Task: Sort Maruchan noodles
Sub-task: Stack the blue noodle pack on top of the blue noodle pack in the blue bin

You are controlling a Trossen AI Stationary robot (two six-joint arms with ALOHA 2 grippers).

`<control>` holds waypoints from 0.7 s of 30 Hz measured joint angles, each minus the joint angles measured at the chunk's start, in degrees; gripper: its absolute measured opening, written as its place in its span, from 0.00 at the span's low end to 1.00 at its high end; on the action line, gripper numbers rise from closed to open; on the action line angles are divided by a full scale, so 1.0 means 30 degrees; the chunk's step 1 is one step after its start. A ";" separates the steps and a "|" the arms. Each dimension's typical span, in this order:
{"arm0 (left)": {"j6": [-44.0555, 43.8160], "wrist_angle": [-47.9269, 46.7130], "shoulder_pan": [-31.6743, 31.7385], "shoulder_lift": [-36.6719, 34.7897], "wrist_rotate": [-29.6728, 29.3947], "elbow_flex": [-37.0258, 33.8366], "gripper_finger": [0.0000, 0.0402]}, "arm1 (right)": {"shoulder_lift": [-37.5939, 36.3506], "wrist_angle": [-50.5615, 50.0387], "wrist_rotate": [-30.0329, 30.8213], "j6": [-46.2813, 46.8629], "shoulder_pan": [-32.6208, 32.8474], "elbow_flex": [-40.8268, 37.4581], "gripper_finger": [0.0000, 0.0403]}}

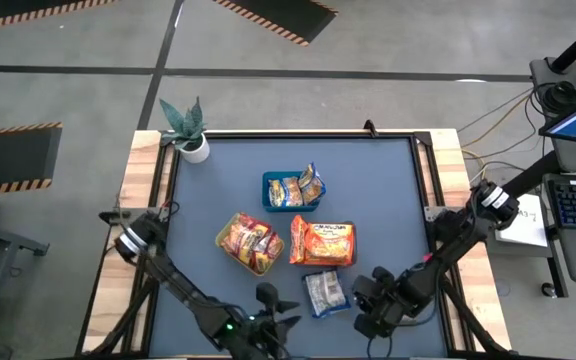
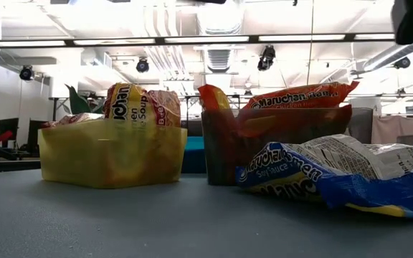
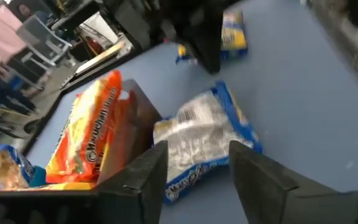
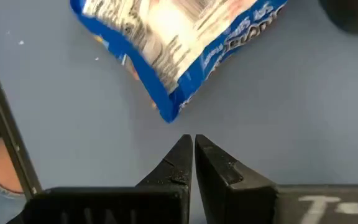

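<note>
The crinkly blue-and-white noodle packet [image 1: 325, 293] lies flat on the smooth grey table [image 1: 388, 190], beside the orange packets [image 1: 322, 242] in the dark tray. The left gripper [image 3: 194, 163] stands released near it, empty. The right gripper [image 4: 193, 155] is clenched on nothing, just beside the packet.

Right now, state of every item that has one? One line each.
Blue tray: holds blue-and-yellow packets.
Yellow tray: filled with red-orange packets.
Dark tray: filled with orange packets.
Loose blue packet: flat on the mat, outside any tray, not held.
Left end effector: open, empty, aimed at the loose blue packet.
Right end effector: shut, empty, just short of the packet.
</note>
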 joint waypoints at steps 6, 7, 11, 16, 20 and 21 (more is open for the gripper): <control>0.2161 -0.1319 0.0168 0.2698 -0.0095 0.1821 0.44 | 0.0025 0.0613 0.1171 0.0281 0.0798 -0.0115 0.02; 0.2624 -0.1317 0.0183 0.3087 -0.0094 0.2072 0.45 | 0.0025 0.0577 0.1389 0.0419 0.0887 -0.0081 0.02; 0.4524 -0.1208 0.0251 0.4408 -0.0158 0.3028 0.45 | 0.0032 0.0662 0.1559 0.0491 0.1095 0.0189 0.02; 0.5555 -0.1099 0.0581 0.4972 -0.0241 0.3321 0.45 | 0.0032 0.0885 0.1554 0.1048 0.1095 0.0196 0.02; 0.5833 -0.1108 0.0748 0.4991 -0.0425 0.3321 0.45 | 0.0069 0.1362 0.1551 0.1045 0.1095 0.0196 0.02; 0.6071 -0.1117 0.0816 0.4991 -0.0377 0.3321 0.45 | 0.0069 0.1522 0.1557 0.0977 0.1095 0.0196 0.02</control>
